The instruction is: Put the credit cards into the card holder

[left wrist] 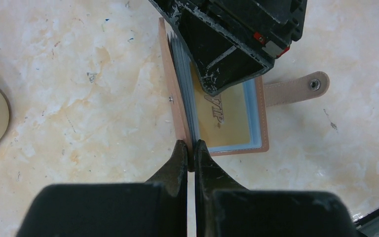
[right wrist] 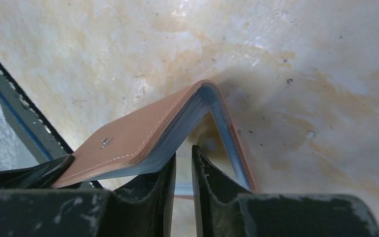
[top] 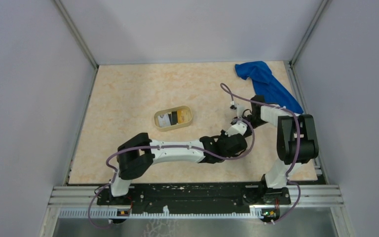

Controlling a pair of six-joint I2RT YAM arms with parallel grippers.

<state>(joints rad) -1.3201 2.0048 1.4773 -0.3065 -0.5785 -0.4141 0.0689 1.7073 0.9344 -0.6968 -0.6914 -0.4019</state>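
Cover pinched, second gripper inside the fold

Top: oval tray (top: 155, 119) holds credit cards (top: 173, 117), left of both grippers. Left wrist: left gripper (left wrist: 190, 150) pinches the raised cover of the card holder (left wrist: 176, 106); yellow card (left wrist: 227, 116) lies inside. Right wrist: right gripper (right wrist: 183, 160) slightly parted between the holder's leaves.

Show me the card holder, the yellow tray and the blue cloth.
card holder (right wrist: 133, 133), right wrist view, tan outer cover
yellow tray (top: 176, 127), top view, near rim
blue cloth (top: 269, 84), top view, middle of the fabric
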